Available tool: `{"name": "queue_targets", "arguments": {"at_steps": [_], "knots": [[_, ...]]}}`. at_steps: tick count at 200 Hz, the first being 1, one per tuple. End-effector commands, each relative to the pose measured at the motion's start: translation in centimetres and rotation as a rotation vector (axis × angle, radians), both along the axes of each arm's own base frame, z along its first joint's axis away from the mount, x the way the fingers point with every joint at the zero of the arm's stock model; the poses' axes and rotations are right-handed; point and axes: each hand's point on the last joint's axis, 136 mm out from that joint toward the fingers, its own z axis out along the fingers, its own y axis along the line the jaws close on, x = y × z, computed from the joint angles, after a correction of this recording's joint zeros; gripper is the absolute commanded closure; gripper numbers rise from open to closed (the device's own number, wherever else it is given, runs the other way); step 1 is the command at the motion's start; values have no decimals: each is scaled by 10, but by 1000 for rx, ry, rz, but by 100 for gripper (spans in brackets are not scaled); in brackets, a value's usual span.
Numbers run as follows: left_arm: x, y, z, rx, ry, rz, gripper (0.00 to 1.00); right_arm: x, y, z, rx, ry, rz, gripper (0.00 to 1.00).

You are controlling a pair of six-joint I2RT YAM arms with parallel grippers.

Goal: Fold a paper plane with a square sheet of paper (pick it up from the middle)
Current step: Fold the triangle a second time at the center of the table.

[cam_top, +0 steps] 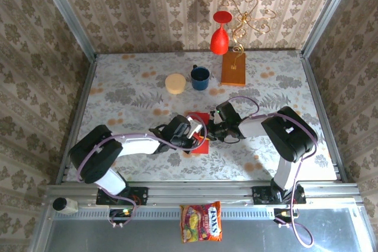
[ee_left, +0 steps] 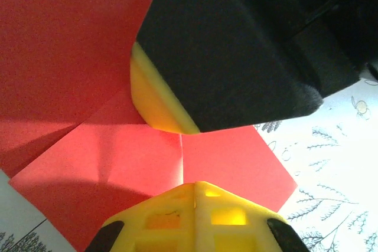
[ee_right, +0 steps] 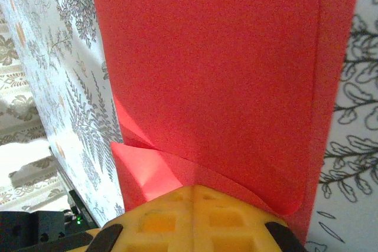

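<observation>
Inward both arms reach, left gripper point(ee_left: 195, 188) and right gripper point(ee_right: 194, 192) closed, tips on red paper point(cam_top: 199, 117).

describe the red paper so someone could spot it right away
Look at the flower-patterned table, around its middle, where the left gripper and right gripper meet. The square sheet of paper lies there beneath them, bright red, thin and partly folded. The red wine glass at the back wall hangs upside down; this is flat.

"FOX'S" on the candy bag point(cam_top: 201, 221)
</observation>
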Motion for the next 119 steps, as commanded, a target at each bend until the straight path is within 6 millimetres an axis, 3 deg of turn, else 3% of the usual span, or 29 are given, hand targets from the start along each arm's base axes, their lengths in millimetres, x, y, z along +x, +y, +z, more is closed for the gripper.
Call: {"name": "queue_targets", "arguments": {"at_steps": [1, 119], "knots": [[-1, 13, -14, 40, 16, 43, 100, -27, -32, -46, -162, 138, -55, 100], [-7, 62, -35, 242, -14, 185, 100, -27, -37, -50, -169, 148, -69, 100]]}}
